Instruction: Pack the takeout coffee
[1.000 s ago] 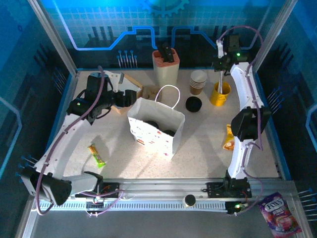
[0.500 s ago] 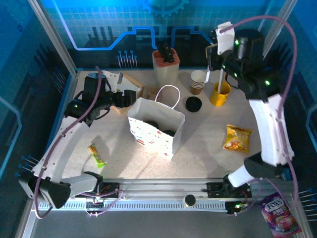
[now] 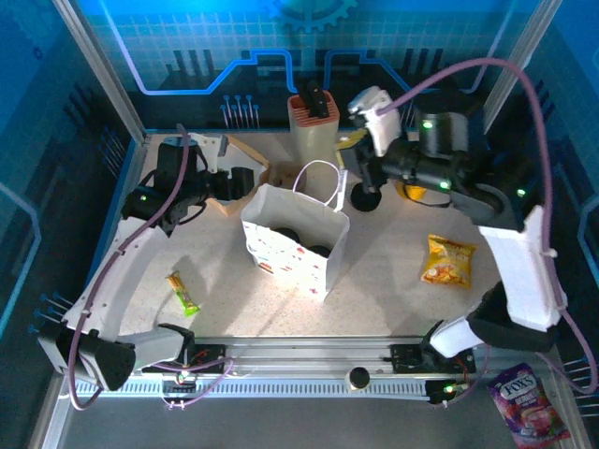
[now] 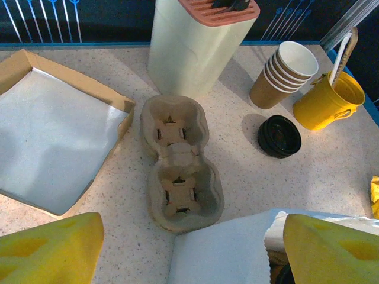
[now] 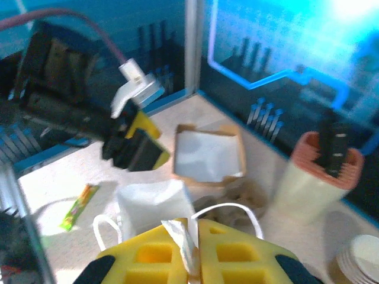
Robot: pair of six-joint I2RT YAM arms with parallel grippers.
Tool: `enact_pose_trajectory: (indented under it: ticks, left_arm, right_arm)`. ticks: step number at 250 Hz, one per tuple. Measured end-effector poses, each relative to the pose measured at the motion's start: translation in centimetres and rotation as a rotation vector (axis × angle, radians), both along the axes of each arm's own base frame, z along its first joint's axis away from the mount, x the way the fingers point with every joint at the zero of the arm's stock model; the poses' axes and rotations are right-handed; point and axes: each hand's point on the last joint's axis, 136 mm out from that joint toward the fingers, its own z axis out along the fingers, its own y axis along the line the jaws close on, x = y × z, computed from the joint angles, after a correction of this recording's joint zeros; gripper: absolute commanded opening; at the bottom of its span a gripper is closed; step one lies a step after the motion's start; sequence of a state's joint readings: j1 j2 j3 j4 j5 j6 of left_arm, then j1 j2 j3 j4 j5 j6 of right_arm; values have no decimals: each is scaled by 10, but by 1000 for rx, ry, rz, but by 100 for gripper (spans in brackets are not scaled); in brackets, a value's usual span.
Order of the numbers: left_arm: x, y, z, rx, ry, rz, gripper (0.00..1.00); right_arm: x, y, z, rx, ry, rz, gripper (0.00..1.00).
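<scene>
Found two takeout coffee cups [image 3: 285,234] standing inside the white paper bag with loop handles [image 3: 281,262], only their round black lids visible. Found bag upright mid-tabletop [image 3: 393,299]. Logged left jaws spread wide, holding nothing, just left of the bag, near the moulded pulp two-cup carrier [image 4: 177,177]. Logged right jaws pinched shut on a thin white paper-like strip [image 5: 179,232], close by the bag's handle. Noted stack of nested lidless cups [image 4: 283,74], pile of loose black lids [image 4: 278,135] and yellow mug [image 4: 324,100] grouped beyond the bag.
</scene>
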State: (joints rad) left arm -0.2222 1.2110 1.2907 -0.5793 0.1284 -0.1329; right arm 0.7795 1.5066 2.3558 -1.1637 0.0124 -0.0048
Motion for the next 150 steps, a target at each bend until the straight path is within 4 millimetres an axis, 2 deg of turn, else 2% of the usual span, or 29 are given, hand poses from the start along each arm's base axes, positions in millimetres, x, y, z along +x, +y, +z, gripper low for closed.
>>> enact_pose_trajectory:
  ticks: [22,52,93,126,150]
  left_arm:
    - [0,1,-2,1,3,3,80]
    - [0,1,-2,1,4,3,80]
    - [0,1,-5,2,7,3,80]
    - [1,1,-5,1,5,3,80]
    - [1,1,-5,-1,6,1,80]
  right_arm:
    - [7,26,-23,-40,58,53,11]
    - [21,52,-73,-132,171,85,10]
    - [28,71,-135,-255,316,126,11]
    - [31,81,-173,-327,399,152,19]
    - [33,86,-193,-365,443,167,24]
